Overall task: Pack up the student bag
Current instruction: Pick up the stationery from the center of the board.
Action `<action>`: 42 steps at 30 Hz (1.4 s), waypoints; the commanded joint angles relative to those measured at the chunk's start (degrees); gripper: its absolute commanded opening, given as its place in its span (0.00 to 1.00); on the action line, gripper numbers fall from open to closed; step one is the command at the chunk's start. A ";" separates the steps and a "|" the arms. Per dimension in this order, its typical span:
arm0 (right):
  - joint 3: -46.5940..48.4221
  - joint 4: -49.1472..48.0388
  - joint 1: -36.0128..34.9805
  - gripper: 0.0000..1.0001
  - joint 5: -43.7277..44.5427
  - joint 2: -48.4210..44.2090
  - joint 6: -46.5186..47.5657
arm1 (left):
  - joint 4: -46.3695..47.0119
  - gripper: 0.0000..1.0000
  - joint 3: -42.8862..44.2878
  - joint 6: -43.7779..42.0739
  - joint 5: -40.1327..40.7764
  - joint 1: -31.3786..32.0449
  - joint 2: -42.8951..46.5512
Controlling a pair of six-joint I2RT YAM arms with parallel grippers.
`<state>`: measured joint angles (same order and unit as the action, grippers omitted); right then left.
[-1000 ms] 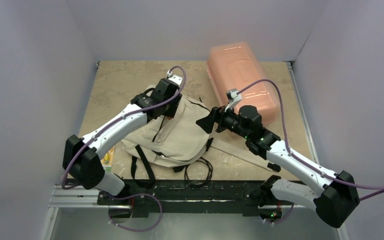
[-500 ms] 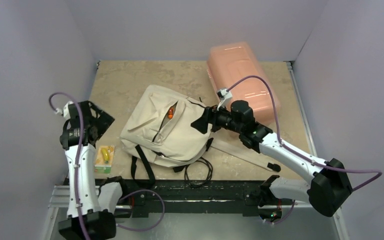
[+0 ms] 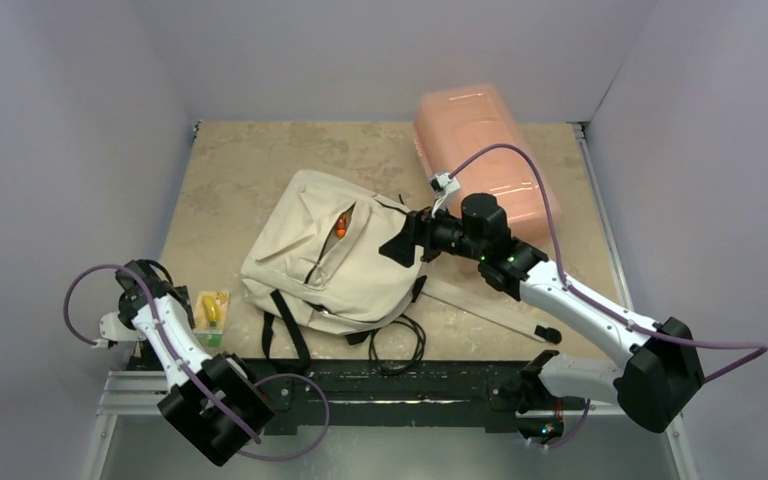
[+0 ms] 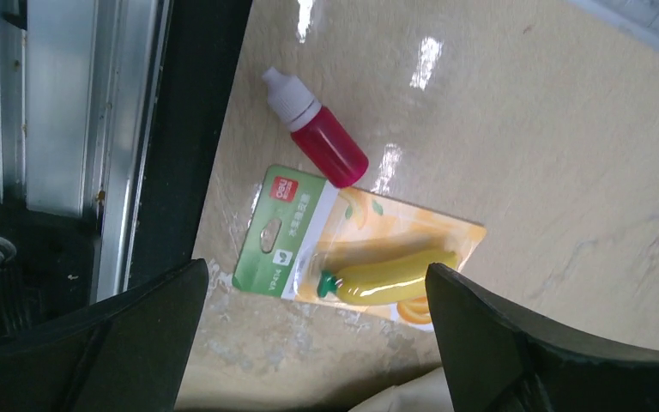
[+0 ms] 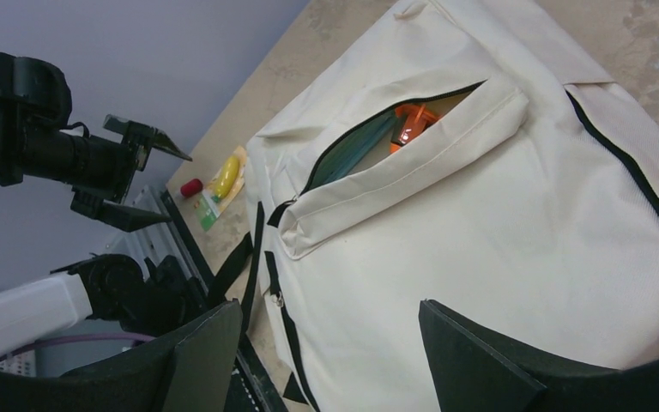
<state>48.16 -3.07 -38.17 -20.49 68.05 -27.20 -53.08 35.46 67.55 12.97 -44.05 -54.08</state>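
The beige student bag (image 3: pixel 350 275) lies flat mid-table, straps toward the near edge. Its front pocket gapes, with an orange item (image 3: pixel 340 226) and something green inside, also clear in the right wrist view (image 5: pixel 410 122). My right gripper (image 3: pixel 401 245) is open and empty, hovering over the bag's right side (image 5: pixel 498 232). My left gripper (image 3: pixel 163 290) is open and empty, low at the near left. Between its fingers I see a carded yellow banana-shaped item (image 4: pixel 388 276) and, beyond it, a small red dropper bottle (image 4: pixel 319 139), both on the table.
A translucent pink plastic box (image 3: pixel 480 150) stands at the back right, just behind the right arm. Black bag straps and a cord (image 3: pixel 400 345) trail toward the metal rail (image 3: pixel 360 385) at the near edge. Walls close in on the left, back and right.
My left arm has pulled away from the bag's pocket and swung to the near left, down over the carded item. The orange item now shows in the pocket. My right gripper edged slightly left.
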 commanded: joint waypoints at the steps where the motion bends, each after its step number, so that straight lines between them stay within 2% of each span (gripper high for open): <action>1: 2.99 1.76 0.28 0.80 -0.51 -2.63 1.96 | 7.45 0.97 0.22 4.25 6.21 -2.51 -0.76; 6: 2.56 2.10 0.21 0.80 -0.77 -2.16 2.49 | 6.41 0.94 1.28 5.74 4.56 -7.04 -8.19; 17: 2.53 0.46 0.23 0.79 -1.39 -0.99 1.54 | 13.61 0.82 -0.66 6.53 3.52 -10.35 -9.54; 21: 2.38 0.51 0.29 0.79 -1.57 -0.99 1.54 | 17.67 0.69 -3.13 8.28 0.80 -10.35 -12.04; 28: 2.49 1.05 0.28 0.79 -1.01 -1.97 1.71 | 23.65 0.60 -8.09 10.06 1.25 -10.34 -10.18; 29: 2.40 1.06 0.27 0.79 -0.96 -2.04 1.71 | 23.50 0.57 -8.08 10.39 1.48 -10.37 -10.35; 31: 2.40 0.97 0.29 0.79 -1.08 -2.00 1.65 | 22.53 0.39 -7.54 10.48 1.67 -10.30 -10.99; 32: 2.48 0.97 0.26 0.79 -1.19 -1.92 1.63 | 21.83 0.34 -7.11 10.17 1.86 -10.30 -11.19; 35: 2.63 1.05 0.26 0.79 -1.18 -1.95 1.83 | 17.35 0.23 -5.52 9.70 0.66 -10.28 -10.29; 37: 2.69 1.02 0.28 0.79 -0.65 -2.04 2.03 | 14.53 0.19 -4.91 8.92 -2.42 -9.34 -7.61; 39: 2.64 0.58 0.24 0.79 -0.31 -1.85 2.06 | 12.04 0.18 -4.75 8.59 -4.97 -5.26 -2.50; 42: 2.64 0.20 0.28 0.79 0.16 -1.37 2.06 | 9.88 0.14 -4.82 8.15 -7.80 7.74 7.85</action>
<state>48.31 -0.91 -38.17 -20.58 67.22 -25.93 -38.83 28.91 76.88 10.63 -47.57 -56.84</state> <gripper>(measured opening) 0.790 0.221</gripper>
